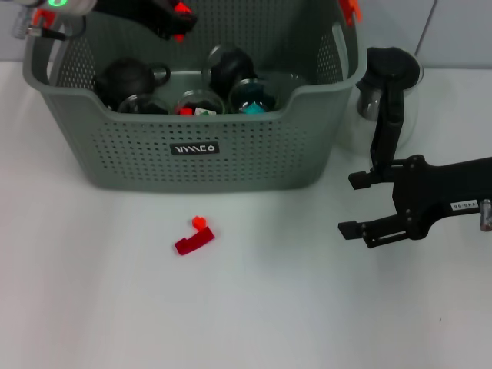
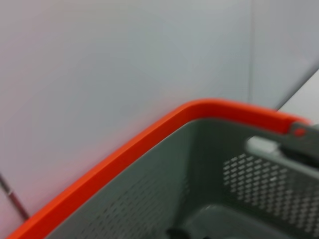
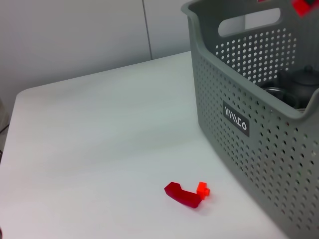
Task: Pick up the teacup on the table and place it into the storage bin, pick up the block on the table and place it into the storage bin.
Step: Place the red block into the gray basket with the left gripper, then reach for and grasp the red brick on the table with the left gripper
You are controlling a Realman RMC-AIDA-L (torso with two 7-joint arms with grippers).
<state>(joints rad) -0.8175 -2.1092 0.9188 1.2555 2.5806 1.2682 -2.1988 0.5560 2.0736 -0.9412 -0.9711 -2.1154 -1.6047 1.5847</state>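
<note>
The storage bin stands at the back of the white table, its label facing me; the right wrist view shows it too. Inside it glass teacups sit among two black teapots. A red block lies on the table in front of the bin, with a small orange piece touching it; the right wrist view has it too. My right gripper hovers open and empty to the right of the block. My left gripper hangs over the bin's back left, and its wrist view looks at the orange rim.
A glass pitcher with a black lid stands right of the bin, just behind my right arm. An orange handle clip marks the bin's back right corner. White table stretches in front and to the left of the block.
</note>
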